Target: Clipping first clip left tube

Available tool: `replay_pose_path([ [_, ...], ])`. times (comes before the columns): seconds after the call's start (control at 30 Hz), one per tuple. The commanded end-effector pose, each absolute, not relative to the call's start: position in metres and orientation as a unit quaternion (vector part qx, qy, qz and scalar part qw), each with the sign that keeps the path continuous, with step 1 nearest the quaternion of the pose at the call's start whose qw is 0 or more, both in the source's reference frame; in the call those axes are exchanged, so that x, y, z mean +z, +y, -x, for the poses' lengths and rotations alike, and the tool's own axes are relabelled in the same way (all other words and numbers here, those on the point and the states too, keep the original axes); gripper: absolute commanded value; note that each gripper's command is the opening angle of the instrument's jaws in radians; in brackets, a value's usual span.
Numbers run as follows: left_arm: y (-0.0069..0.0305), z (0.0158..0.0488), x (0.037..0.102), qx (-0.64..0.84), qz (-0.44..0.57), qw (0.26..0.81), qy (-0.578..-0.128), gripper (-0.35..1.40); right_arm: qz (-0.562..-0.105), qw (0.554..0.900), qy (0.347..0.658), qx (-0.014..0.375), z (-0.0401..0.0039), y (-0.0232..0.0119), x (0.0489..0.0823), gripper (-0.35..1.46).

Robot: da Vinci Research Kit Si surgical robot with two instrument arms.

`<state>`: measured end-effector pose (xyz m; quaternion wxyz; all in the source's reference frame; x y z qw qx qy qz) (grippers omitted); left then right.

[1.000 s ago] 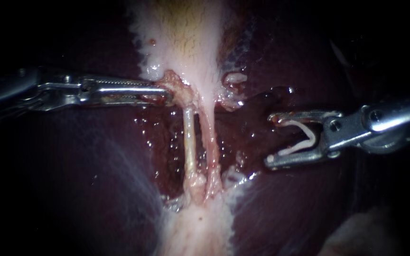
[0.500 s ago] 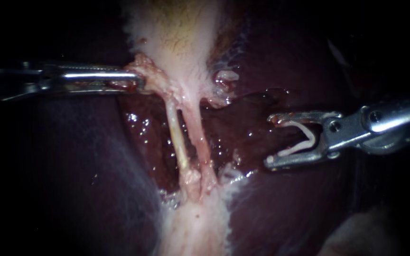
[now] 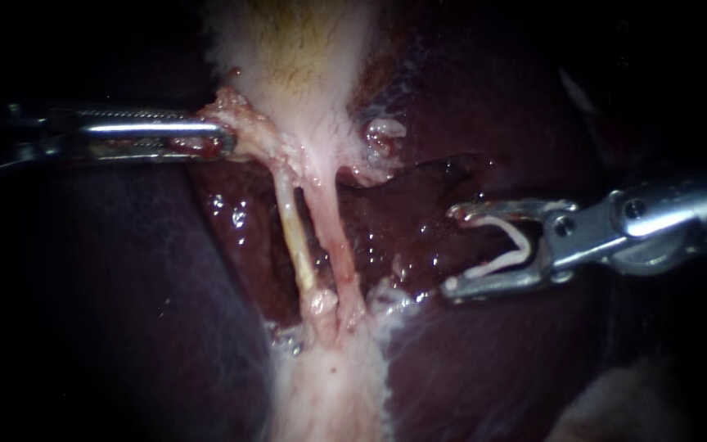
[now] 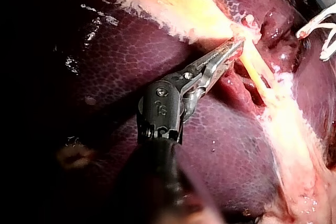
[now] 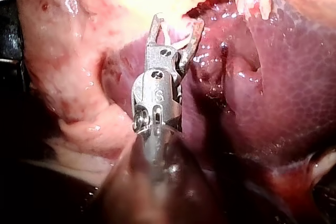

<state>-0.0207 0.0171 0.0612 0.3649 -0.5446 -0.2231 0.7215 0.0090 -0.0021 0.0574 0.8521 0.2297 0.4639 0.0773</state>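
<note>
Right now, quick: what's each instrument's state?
Left instrument: closed on gallbladder tissue.
Right instrument: holding an open clip, not yet on the left tube.

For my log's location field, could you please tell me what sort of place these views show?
Probably a surgical bench setup, seen close up: dark liver with two thin tubes laid bare, my left instrument gripping pale tissue, and my right instrument carrying an open clip in its jaws.
</note>
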Motion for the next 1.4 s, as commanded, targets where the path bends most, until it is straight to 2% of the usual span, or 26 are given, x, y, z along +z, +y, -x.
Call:
replay_pose_path([
  [0.03,0.0171,0.0207,0.0612,0.722,0.545,0.365,-0.223,-0.35,-0.232,0.851,0.466,0.074,-0.0096,-0.0026,0.0577,0.50],
  [0.33,0.0170,0.0208,0.0612,0.722,0.545,0.365,-0.223,-0.35,-0.240,0.845,0.475,0.058,-0.0140,-0.0044,0.0600,0.50],
  [0.6,0.0170,0.0208,0.0611,0.722,0.545,0.365,-0.223,-0.35,-0.244,0.843,0.475,0.059,-0.0167,-0.0046,0.0624,0.50],
  [1.2,0.0168,0.0209,0.0608,0.722,0.544,0.365,-0.222,-0.35,-0.243,0.845,0.471,0.067,-0.0177,-0.0032,0.0682,0.50],
  [1.4,0.0168,0.0211,0.0609,0.723,0.545,0.363,-0.220,-0.35,-0.254,0.838,0.479,0.063,-0.0194,-0.0023,0.0696,0.50],
])
